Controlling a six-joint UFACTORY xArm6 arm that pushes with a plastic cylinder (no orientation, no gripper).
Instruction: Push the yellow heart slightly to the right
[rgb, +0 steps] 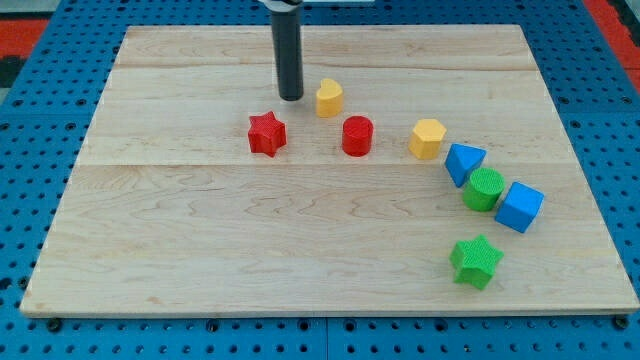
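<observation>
The yellow heart (329, 97) lies on the wooden board near the view's top centre. My tip (291, 98) stands just to the heart's left, a small gap apart from it. A red star (267, 133) lies below and left of my tip. A red cylinder (357, 135) lies below and right of the heart.
A yellow hexagon (427, 138) lies right of the red cylinder. Further right lie a blue triangle (464, 163), a green cylinder (485, 189) and a blue cube (520, 206), close together. A green star (476, 260) lies toward the bottom right. The board (200, 250) sits on a blue pegboard.
</observation>
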